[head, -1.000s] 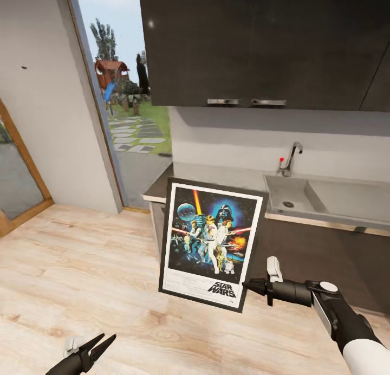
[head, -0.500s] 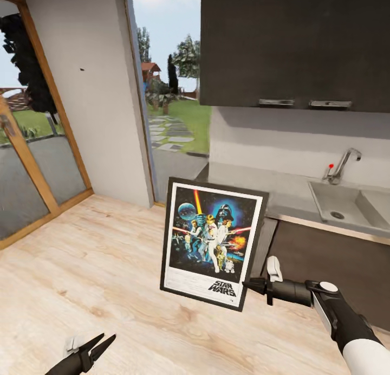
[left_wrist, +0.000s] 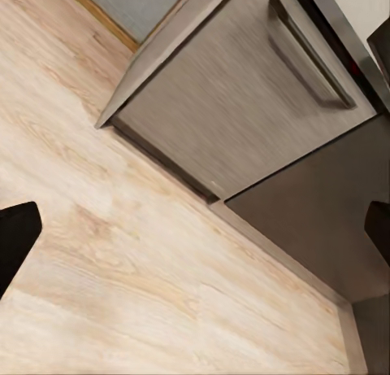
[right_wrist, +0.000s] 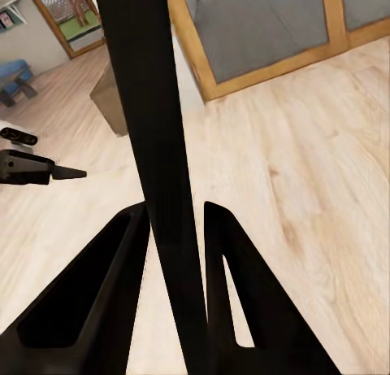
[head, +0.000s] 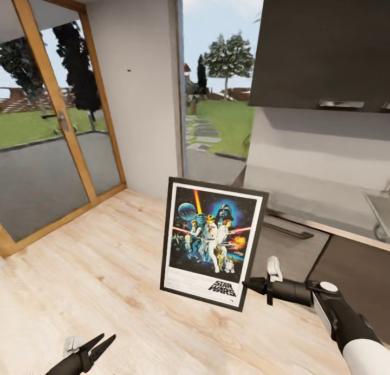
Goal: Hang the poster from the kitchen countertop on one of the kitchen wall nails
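Bright, even daylight through the glass door (head: 51,142); sharp render, soft shadows.

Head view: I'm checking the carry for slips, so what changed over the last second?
The camera swung left: the sink slid to the right edge, and the glass door and the wall came in. The poster stayed pinched in the right tool, same pose. The left tool stayed open and low.
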